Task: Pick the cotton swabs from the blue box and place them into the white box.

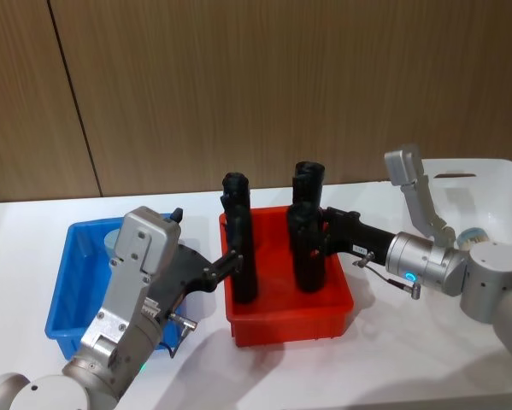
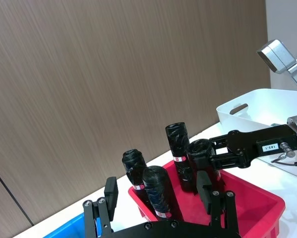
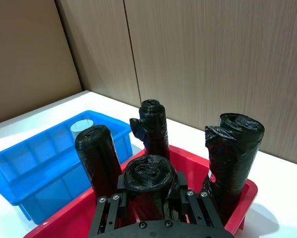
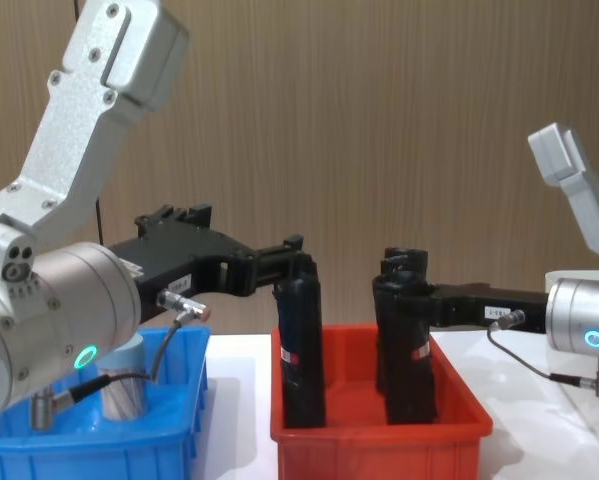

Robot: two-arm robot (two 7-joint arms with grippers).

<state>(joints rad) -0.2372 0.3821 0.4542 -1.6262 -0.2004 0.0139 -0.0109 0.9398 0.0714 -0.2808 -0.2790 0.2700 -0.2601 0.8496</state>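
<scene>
1. Cotton swabs (image 4: 125,385): we log one clear, blue-lidded jar in the blue box (image 1: 74,290), at 9 o'clock of the red bin (image 1: 288,320). Judged light, rigid, slick; grip its sides.
2. Left gripper (image 1: 236,259): released, beside a black roll (image 1: 241,243).
3. Right gripper (image 1: 309,231): closing on another black roll (image 3: 149,191).
4. White box (image 1: 495,184): 3 o'clock.
</scene>
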